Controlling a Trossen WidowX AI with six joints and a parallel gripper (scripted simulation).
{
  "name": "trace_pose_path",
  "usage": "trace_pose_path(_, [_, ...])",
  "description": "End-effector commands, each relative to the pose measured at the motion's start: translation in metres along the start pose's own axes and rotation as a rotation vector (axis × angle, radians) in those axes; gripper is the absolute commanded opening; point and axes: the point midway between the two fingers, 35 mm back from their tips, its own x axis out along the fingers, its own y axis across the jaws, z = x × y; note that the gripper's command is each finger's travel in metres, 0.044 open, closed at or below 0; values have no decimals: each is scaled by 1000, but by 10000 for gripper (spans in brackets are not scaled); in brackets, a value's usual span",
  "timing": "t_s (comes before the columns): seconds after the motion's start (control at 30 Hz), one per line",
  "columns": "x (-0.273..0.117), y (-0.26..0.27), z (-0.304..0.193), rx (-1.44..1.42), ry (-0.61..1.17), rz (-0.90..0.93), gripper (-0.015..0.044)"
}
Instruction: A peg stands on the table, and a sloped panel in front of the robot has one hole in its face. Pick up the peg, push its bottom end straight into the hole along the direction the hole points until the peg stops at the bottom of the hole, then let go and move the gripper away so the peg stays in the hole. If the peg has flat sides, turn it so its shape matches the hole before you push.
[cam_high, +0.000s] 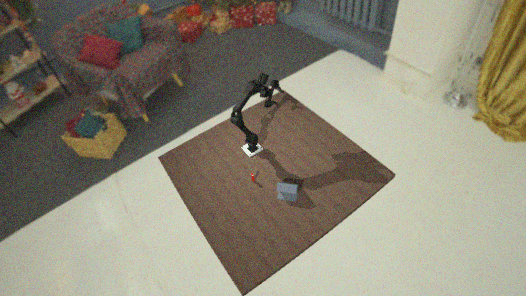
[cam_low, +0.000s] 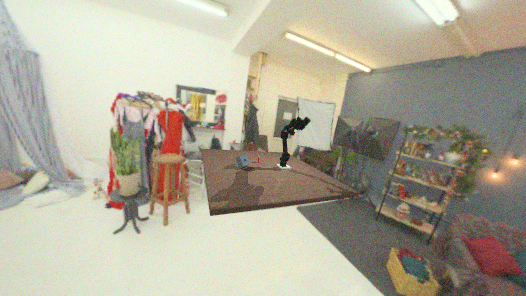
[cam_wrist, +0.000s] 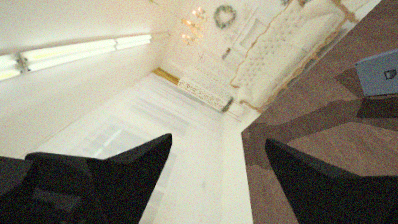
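Note:
The small red peg (cam_high: 253, 178) (cam_low: 259, 160) stands upright on the table; its shape is too small to tell, and it is not in the wrist view. The blue-grey block with the sloped panel (cam_high: 287, 191) (cam_low: 242, 161) (cam_wrist: 371, 75) sits on the table near the peg. In the wrist view a small dark-outlined hole (cam_wrist: 390, 74) shows in its face, at the right edge; its exact shape is unclear. My gripper (cam_wrist: 217, 140) is open and empty, fingers wide apart. The arm holds it raised high, well away from the peg and the panel.
The brown table (cam_high: 225, 225) (cam_low: 280, 192) carries the arm's white base plate (cam_high: 252, 149) (cam_low: 284, 166). The block stands beyond the peg from the base, to one side. Shadows of the arm and other shapes fall across the table. Room furniture stands beyond the table's edges.

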Motion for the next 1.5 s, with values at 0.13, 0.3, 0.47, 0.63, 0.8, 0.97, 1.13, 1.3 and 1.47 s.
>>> trace_pose_path(0.13, [4,-2,1,-3,-3,-12,440])
trace_pose_path(0.3, [13,-7,0,-19,-12,-39,440])
trace_pose_path(0.47, [16,-10,-5,31,14,-48,440])
trace_pose_path(0.63, [25,-17,-9,34,14,-79,440])
trace_pose_path(0.8, [36,-26,-9,9,0,-119,440])
trace_pose_path(0.97, [48,-35,-9,-14,-13,-162,440])
trace_pose_path(1.13, [59,-45,-8,-34,-24,-205,440])
trace_pose_path(1.3, [70,-55,-6,-53,-35,-250,440])
trace_pose_path(1.47, [81,-66,-4,-73,-46,-299,440])
